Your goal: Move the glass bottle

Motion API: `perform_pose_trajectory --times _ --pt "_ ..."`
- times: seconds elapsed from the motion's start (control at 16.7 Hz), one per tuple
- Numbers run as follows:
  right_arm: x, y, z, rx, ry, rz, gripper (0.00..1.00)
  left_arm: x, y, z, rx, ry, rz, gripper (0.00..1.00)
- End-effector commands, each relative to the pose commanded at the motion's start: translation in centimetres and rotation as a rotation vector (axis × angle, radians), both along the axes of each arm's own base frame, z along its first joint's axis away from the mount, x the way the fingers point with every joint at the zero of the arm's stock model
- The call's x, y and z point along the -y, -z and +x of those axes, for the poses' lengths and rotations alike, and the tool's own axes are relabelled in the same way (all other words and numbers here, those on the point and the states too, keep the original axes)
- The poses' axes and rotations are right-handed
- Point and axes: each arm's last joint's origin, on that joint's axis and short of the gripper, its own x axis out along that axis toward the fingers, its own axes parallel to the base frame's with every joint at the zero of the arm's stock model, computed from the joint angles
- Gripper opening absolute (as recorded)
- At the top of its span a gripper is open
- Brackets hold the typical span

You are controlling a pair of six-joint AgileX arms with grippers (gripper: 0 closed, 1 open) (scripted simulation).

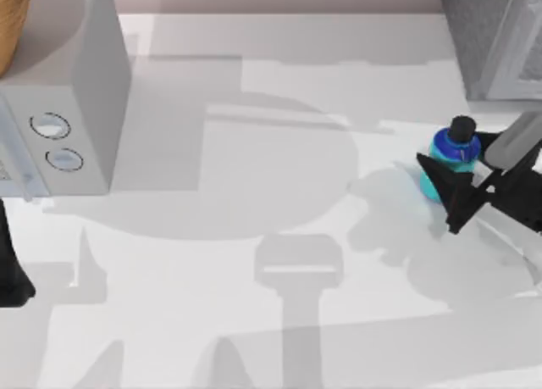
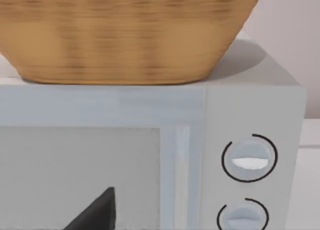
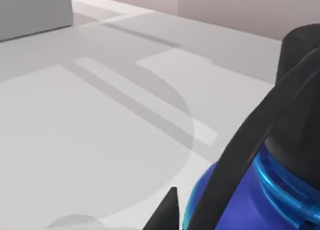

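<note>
The right gripper (image 1: 457, 190) is seen at the right side of the table (image 1: 254, 279), its dark fingers (image 1: 447, 179) closed against the sides of the glass bottle (image 1: 451, 156), which appears clamped between them. In the right wrist view one finger (image 3: 240, 160) crosses the blue shoulder just under the black cap (image 3: 300, 89). The bottle's long axis is about upright, cap pointing up, and whether its base rests on the table cannot be told. The right arm is judged the nearer by far. Well apart, the left arm (image 1: 10, 270) is parked at the left edge beside the microwave (image 1: 68, 92), on which a basket (image 2: 125, 34) rests.
</note>
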Motion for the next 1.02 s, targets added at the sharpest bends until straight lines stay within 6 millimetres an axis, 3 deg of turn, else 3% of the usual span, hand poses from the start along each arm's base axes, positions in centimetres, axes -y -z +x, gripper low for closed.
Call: perform_pose_trajectory --times 0.6,0.78,1.02 --pt "0.4 0.0 0.3 -0.001 0.003 -0.013 0.0 0.0 0.0 0.0 0.0 0.0 0.0 1.0" --pt "2.0 0.4 1.4 -0.014 0.0 -0.065 0.0 0.0 0.0 0.0 0.0 0.0 0.0 1.0" --pt "5.6 1.5 3.3 -0.063 -0.027 -0.158 0.0 0.0 0.0 0.0 0.0 0.0 0.0 1.0"
